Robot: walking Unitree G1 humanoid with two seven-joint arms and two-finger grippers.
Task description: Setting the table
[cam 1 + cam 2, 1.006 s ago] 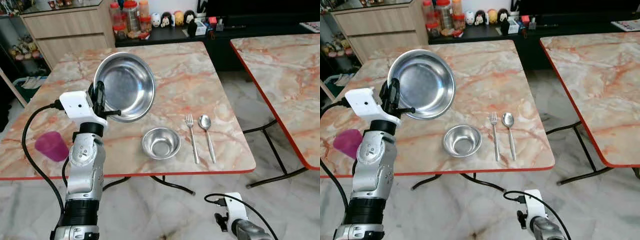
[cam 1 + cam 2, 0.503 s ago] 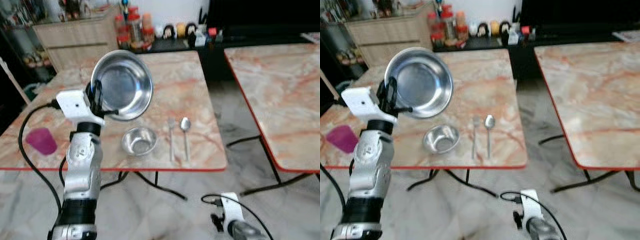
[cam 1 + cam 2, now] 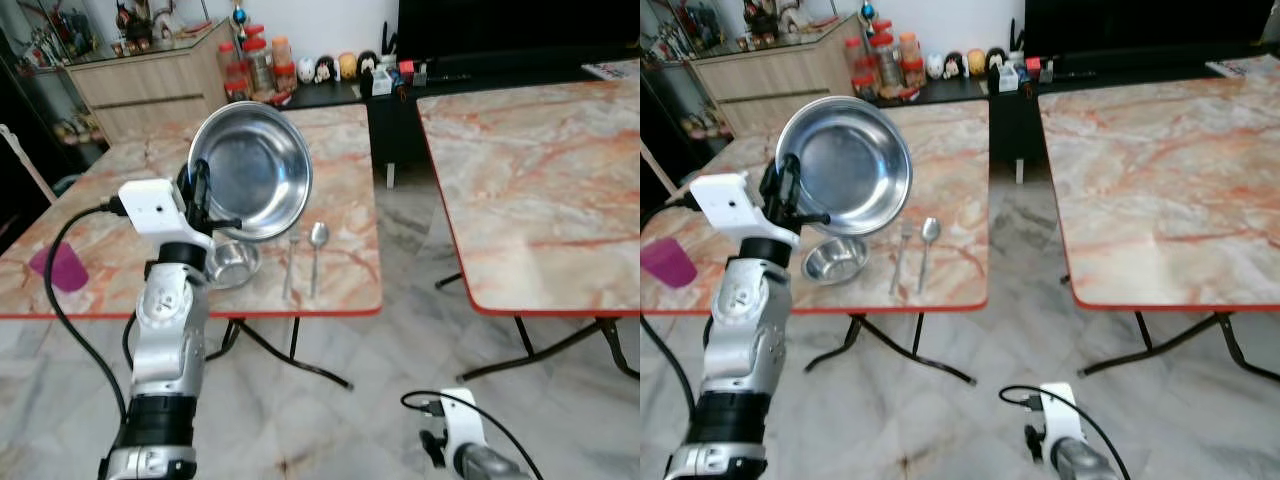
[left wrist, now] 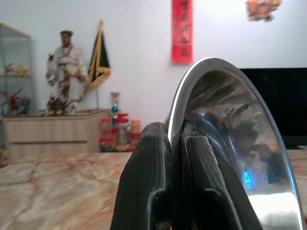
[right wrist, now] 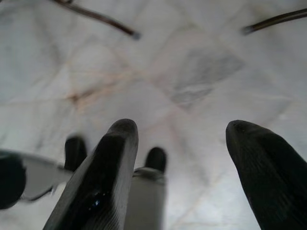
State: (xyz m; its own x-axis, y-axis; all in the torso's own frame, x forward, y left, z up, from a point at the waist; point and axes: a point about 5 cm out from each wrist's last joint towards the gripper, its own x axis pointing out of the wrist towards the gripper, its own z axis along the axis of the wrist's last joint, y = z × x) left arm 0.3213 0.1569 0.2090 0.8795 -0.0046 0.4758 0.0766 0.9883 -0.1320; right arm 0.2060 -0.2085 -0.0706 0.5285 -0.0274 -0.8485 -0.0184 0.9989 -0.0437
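The large steel bowl [image 3: 250, 170] is held up in the air, tipped on edge so its hollow faces the robot's head, above the near edge of the marble table [image 3: 120, 225]. The left gripper [image 3: 200, 195] clamps the bowl's rim, its two black fingers [image 4: 148, 187] pressed close together on either side of the metal. The left arm [image 3: 170, 340] reaches forward, forearm nearer level than vertical, wrist bent toward the bowl.

Relative to the held bowl, a small steel bowl [image 3: 232, 262] sits on the table just below it, with a fork [image 3: 290, 265] and a spoon [image 3: 316, 255] lying side by side to its right. A purple cup [image 3: 60, 268] stands well to its left, near the table's edge. A second marble table [image 3: 540, 180] stands well to its right.

The right gripper [image 5: 182, 167] hangs low over the marble floor [image 5: 192, 72], fingers spread apart and grasping nothing.
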